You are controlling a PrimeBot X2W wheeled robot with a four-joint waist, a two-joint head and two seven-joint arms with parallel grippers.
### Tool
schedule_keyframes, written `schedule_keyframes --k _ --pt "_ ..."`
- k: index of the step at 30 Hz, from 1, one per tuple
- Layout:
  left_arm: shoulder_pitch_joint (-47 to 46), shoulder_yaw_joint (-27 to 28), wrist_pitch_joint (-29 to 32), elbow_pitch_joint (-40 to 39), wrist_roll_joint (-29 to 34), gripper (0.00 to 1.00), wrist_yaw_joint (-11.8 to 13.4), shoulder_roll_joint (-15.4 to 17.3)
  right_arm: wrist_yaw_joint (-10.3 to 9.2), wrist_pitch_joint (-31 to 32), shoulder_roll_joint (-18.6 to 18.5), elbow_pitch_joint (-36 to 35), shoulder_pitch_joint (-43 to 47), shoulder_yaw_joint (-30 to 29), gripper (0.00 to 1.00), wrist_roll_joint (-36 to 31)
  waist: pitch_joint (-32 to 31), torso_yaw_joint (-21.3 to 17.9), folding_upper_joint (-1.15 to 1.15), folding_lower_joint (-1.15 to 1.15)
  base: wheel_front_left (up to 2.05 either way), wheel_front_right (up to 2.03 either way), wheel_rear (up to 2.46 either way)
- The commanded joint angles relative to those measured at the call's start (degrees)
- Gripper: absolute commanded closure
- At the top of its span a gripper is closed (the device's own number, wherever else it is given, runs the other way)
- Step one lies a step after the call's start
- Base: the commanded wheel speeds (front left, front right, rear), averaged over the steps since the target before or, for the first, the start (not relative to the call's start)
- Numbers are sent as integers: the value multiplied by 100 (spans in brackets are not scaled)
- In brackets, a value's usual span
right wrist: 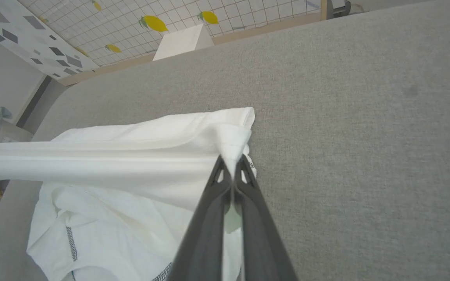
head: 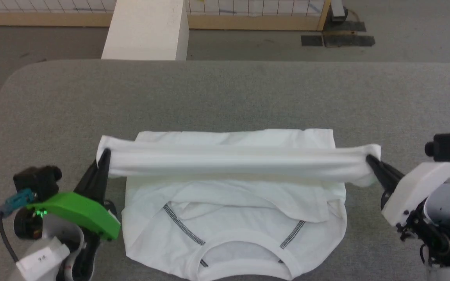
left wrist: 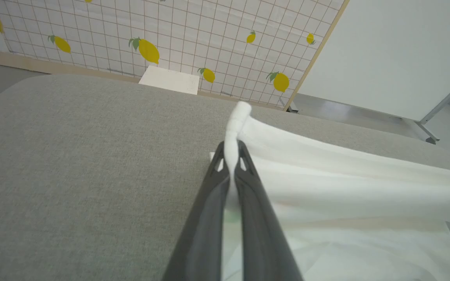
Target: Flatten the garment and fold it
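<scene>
**Position.** The shirt point(head: 233, 210) lay on the grey table point(head: 225, 93), on the side nearest the robot, with its collar point(head: 240, 238) toward the robot.

**Grip.** The left gripper point(head: 104, 156) was closed on the left end of a raised band of cloth, and the right gripper point(head: 369, 158) was closed on the right end. In each wrist view white fabric was pinched between the fingers with no gap to be seen. The band was drawn taut between the two grippers and crossed the middle of the shirt, above the layers beneath.

**Progress.** Flattening was judged only partly achieved. The far portion lay fairly smooth, but loose, creased cloth was bunched just beyond the collar, between the two lines of grey stitching point(head: 182, 224). A first fold appeared to be in hand, with the lifted edge held over the body and not yet laid down. Lowering, release, smoothing and any further folds were judged outstanding.

**Not determined.**
- It could not be told whether the gripped edge was the hem or a doubled layer.
- The sleeves could not be made out as separate shapes.
- No label could be made out.
- The nearest part of the collar was cut off by the lower edge of the head view.
- A white box point(head: 147, 31) stood beyond the table's far edge, with its top out of frame.
</scene>
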Motion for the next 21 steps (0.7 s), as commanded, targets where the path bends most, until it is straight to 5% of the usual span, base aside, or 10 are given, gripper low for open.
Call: schedule_keyframes --k 1,9,17,18,19,20,21 --pt "320 85 -54 -79 -58 100 156 6 -11 91 4 -111 245 -42 100 25 -362 -44 0 1 0 0 0" --pt "1644 87 205 -161 -451 100 644 -132 -11 504 83 -349 1287 6 100 -74 -454 -47 0 1 0 0 0" --pt "1688 -152 686 495 -668 100 693 -277 -11 589 94 13 1553 187 100 -313 -430 -25 0 1 0 0 0" --pt "1672 -151 723 559 -710 87 697 -304 -11 609 92 60 1563 195 100 -341 -435 -29 0 1 0 0 0" --pt "1652 -147 777 630 -758 0 708 -326 -11 634 71 98 1572 236 97 -377 -441 -38 0 1 0 0 0" --pt "1636 -148 821 678 -785 0 717 -333 -11 663 53 113 1581 281 60 -371 -448 -43 0 1 0 0 0" --pt "1630 -143 883 724 -830 0 728 -335 -11 676 50 107 1590 290 0 -346 -460 -49 0 1 0 0 0"
